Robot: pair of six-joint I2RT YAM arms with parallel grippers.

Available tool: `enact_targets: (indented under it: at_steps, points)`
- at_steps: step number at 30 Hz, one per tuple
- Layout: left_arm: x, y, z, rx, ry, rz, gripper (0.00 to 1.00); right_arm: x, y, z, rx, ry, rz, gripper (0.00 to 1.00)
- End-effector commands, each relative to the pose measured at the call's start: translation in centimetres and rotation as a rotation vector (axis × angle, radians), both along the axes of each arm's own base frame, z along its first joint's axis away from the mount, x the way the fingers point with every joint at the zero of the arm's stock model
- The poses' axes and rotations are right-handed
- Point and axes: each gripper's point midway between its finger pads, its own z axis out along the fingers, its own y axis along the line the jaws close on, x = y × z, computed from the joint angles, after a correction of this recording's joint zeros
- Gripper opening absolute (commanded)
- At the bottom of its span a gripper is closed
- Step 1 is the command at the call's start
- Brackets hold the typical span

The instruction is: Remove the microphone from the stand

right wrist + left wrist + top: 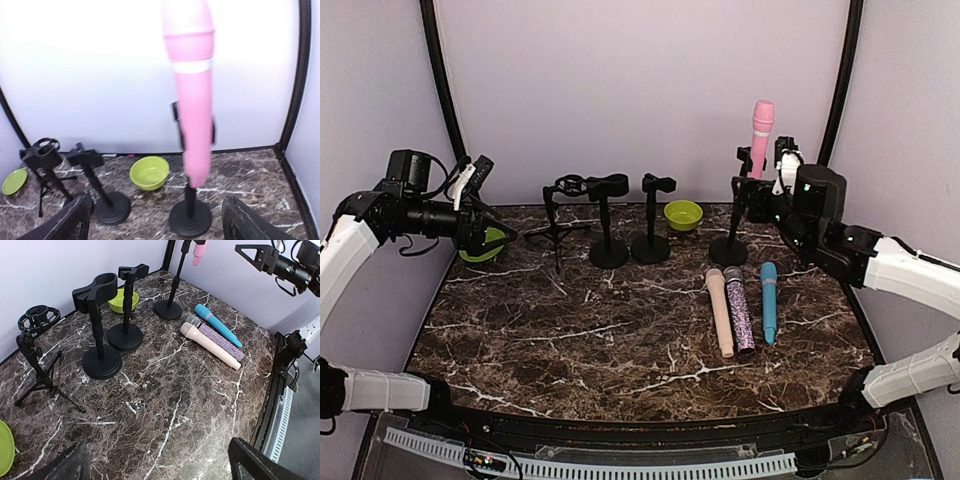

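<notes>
the pink microphone (762, 125) stands upright in its stand (728, 250) at about 1 o'clock on the table (570, 340). the right gripper (160, 222) faces it from close by, fingers wide apart, holding nothing. the left gripper (160, 467), also spread wide and empty, hovers at the 10 o'clock edge above a green plate (475, 252). three loose microphones (742, 310) lie side by side near 3 o'clock.

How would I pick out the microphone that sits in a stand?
Look to the back right of the dark marble table, at the black stand beside the green bowl. The pink microphone stands upright in it, while three others lie flat.
</notes>
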Motion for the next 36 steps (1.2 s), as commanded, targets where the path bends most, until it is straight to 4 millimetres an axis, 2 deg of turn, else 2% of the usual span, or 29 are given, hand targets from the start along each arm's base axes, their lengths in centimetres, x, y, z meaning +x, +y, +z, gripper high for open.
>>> enact_targets:
  at_steps: [1, 4, 6, 8, 11, 15, 25, 30, 36]
  points:
    - [-1.6, -0.2, 0.3, 0.001, -0.020, -0.058, 0.99, 2.7, -3.2, 2.5, -0.082, -0.024, -0.013, 0.92]
    - [-1.6, -0.3, 0.1, 0.002, -0.017, -0.063, 0.99, 4.4, -3.6, 3.6, -0.129, -0.040, 0.014, 0.93]
    - [-1.3, -0.3, 0.2, 0.001, -0.019, -0.061, 0.99, 5.8, -4.3, 3.6, -0.136, -0.026, 0.016, 0.92]
    - [-1.0, -0.4, 0.3, -0.001, -0.018, -0.065, 0.99, 6.6, -4.8, 4.8, -0.110, -0.049, 0.042, 0.91]
    - [-0.7, -0.5, 0.4, -0.001, -0.020, -0.071, 0.99, 7.8, -4.7, 4.9, -0.103, -0.057, 0.113, 0.90]
    - [-0.2, -0.6, 0.4, -0.007, -0.018, -0.072, 0.99, 9.9, -5.6, 4.1, -0.102, -0.023, 0.134, 0.87]
    - [0.3, -0.6, 0.1, -0.014, -0.007, -0.064, 0.99, 12.0, -4.5, 2.7, -0.093, 0.000, 0.241, 0.83]
    - [0.3, -0.7, -0.1, -0.015, -0.003, -0.064, 0.99, 13.0, -4.6, 1.8, -0.094, 0.018, 0.221, 0.80]
    - [0.3, -0.6, -0.3, -0.014, -0.003, -0.061, 0.99, 14.0, -5.3, 1.9, -0.090, -0.006, 0.166, 0.65]
